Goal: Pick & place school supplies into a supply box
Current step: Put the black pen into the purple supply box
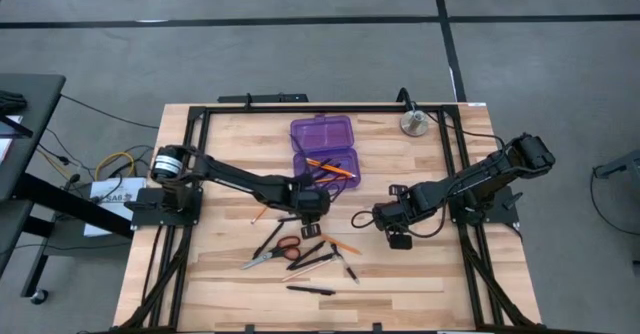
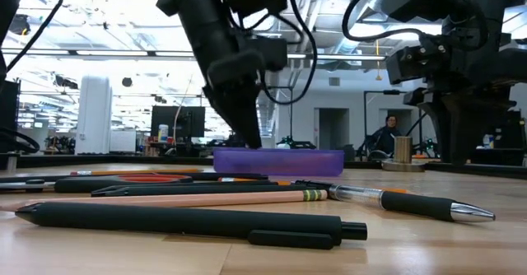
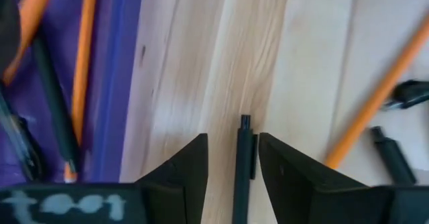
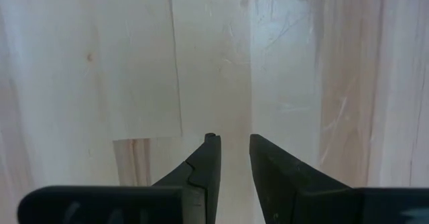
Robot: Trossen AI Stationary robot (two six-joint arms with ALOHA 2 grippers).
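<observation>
One black pen (image 3: 244, 177) sitting between left tool (image 3: 232, 158) fingers, slightly parted; centring before squeezing, then lifting toward purple supply box (image 1: 325, 149), frame centre.

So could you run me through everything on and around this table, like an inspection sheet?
Surface: pale wooden table in a black frame.
Job's things: open purple box holding orange pencils; scissors, more pens and pencils loose in front.
Clutter: round silver disc at the far right corner.
Grippers: left tool, beside the box, straddles a black pen; right tool open over bare wood.
Cables: yellow cable beside the table's left.
Surroundings: a seated person far behind.
</observation>
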